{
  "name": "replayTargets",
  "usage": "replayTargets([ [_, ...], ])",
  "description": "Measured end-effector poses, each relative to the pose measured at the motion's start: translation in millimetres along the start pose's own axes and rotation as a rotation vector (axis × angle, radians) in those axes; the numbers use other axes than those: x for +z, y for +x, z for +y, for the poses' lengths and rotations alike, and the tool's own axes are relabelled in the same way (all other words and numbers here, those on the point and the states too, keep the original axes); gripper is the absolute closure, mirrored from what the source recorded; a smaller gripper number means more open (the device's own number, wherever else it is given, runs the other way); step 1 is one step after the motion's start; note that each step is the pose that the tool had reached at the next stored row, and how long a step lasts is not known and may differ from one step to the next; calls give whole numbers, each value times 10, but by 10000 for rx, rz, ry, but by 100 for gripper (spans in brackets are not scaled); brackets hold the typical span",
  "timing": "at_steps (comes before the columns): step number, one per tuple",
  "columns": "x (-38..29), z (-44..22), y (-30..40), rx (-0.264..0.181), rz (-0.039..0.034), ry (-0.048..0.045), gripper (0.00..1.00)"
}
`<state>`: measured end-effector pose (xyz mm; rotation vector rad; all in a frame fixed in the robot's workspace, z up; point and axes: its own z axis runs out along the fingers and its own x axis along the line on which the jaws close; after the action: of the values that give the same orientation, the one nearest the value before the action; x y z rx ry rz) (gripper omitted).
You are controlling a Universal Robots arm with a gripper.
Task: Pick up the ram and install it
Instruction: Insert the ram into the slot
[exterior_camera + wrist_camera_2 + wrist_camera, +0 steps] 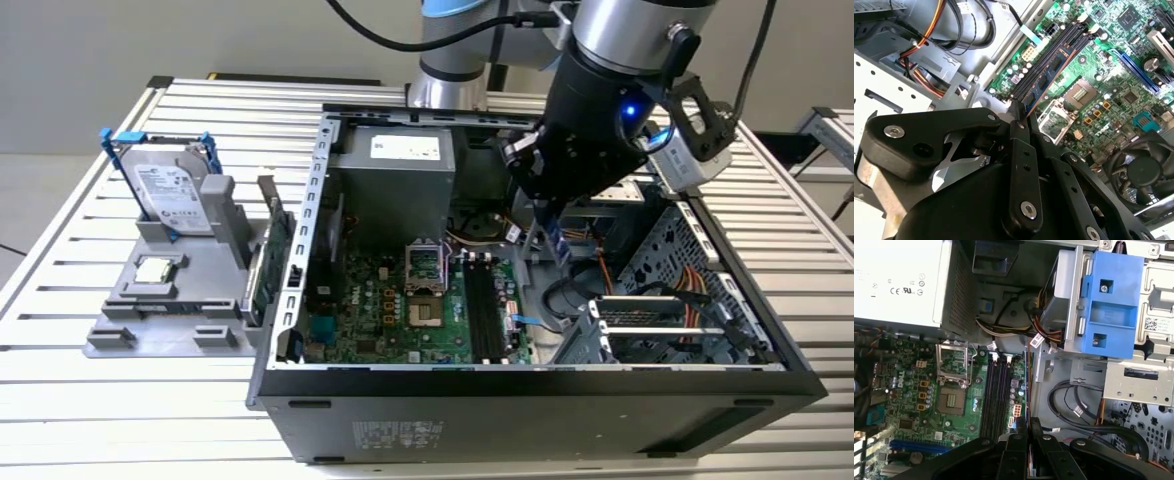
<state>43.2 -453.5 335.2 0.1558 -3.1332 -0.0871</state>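
Silver-and-black arm [587,140] (blue light [627,108]), black screwed pincer [1021,112].

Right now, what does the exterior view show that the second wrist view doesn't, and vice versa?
Exterior view: the hard drive upright in a grey stand outside the case, at the exterior view's left, with a small square chip lying on that stand. Second wrist view: a close look at the end effector shut on the ram, plus a round fan. Both: ram, end effector, green motherboard, empty processor socket, black memory slots.
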Motion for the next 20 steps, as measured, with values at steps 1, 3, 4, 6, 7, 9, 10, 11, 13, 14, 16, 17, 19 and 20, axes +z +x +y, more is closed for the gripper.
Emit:
replayTargets([
  [1,7,0,1,0,0,0,100],
  [3,20,-1,1,0,0,1,100],
  [4,27,-1,2,0,0,1,100],
  [6,42,-2,3,0,0,1,100],
  [7,49,-3,3,0,0,2,100],
  [9,64,-3,3,0,0,0,100],
  [10,68,-3,3,0,0,1,100],
  [11,73,-4,3,0,0,2,100],
  [13,86,-5,3,0,0,1,100],
  [14,93,-5,3,0,0,1,100],
  [16,107,-5,4,1,0,0,100],
  [17,113,-5,5,0,0,1,100],
  [19,128,-6,5,7,0,0,100],
  [20,134,-6,5,11,0,0,100],
])
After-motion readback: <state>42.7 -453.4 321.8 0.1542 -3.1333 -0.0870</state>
